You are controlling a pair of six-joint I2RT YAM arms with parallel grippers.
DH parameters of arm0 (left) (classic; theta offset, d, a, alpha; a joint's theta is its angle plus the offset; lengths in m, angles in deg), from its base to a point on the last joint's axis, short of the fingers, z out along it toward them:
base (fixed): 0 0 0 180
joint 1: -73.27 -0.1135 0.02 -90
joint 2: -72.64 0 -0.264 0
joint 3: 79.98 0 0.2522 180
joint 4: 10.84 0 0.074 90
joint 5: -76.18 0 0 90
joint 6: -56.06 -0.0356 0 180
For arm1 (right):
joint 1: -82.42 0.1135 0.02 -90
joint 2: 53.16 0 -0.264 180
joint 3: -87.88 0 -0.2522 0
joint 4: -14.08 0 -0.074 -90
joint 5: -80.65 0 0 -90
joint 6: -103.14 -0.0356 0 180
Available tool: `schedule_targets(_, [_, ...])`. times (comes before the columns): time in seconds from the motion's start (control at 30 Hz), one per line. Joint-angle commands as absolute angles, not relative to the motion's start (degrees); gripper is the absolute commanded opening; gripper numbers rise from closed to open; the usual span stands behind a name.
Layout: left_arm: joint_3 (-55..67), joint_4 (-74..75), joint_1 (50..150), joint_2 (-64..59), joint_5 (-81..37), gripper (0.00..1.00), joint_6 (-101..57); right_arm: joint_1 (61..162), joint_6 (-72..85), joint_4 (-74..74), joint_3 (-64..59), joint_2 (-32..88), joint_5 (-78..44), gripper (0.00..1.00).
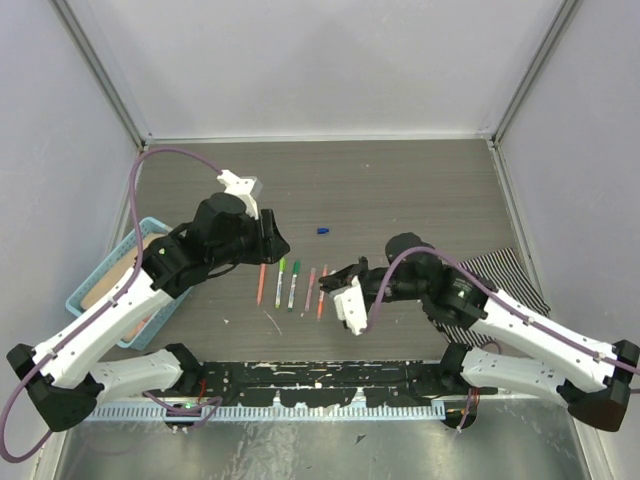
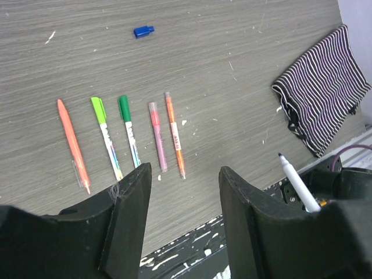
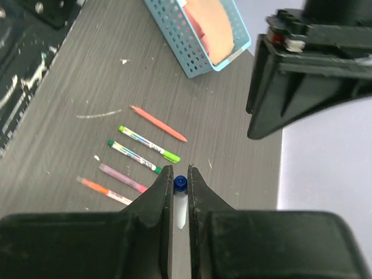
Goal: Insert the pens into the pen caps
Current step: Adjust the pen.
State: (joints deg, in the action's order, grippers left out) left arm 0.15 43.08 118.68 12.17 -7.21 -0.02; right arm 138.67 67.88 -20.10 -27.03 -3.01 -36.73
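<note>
Five pens lie in a row on the table: an all-orange pen, a light-green-capped pen, a dark-green-capped pen, a pink pen and an orange-ended pen. A loose blue pen cap lies beyond them, also in the top view. My right gripper is shut on a white pen with a blue rear end; its dark tip points down. My left gripper hangs open above the row's left side, with nothing between its fingers.
A blue basket with a tan object inside stands at the left edge of the table. A striped cloth lies at the right, partly under my right arm. White walls close in the far side and both flanks.
</note>
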Motion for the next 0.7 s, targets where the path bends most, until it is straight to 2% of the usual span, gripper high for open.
schedule_targets(0.0, [2.97,44.28,118.40,10.80,-11.74,0.56,-2.24,142.02,86.83,-28.06,-22.90,-0.73,-32.83,0.01])
schedule_targets(0.13, [3.10,43.71,118.40,9.48,-14.20,0.57,-1.39,145.28,92.49,-28.49,-23.01,2.75,-24.03,0.01])
schedule_targets(0.43, [0.35,36.96,118.42,8.66,-19.34,0.60,1.42,159.16,99.49,-28.48,-22.96,14.35,4.15,0.01])
schedule_targets(0.67, [-2.26,33.43,118.50,6.98,-24.95,0.66,1.35,164.35,107.65,-25.27,-23.70,17.04,14.95,0.01])
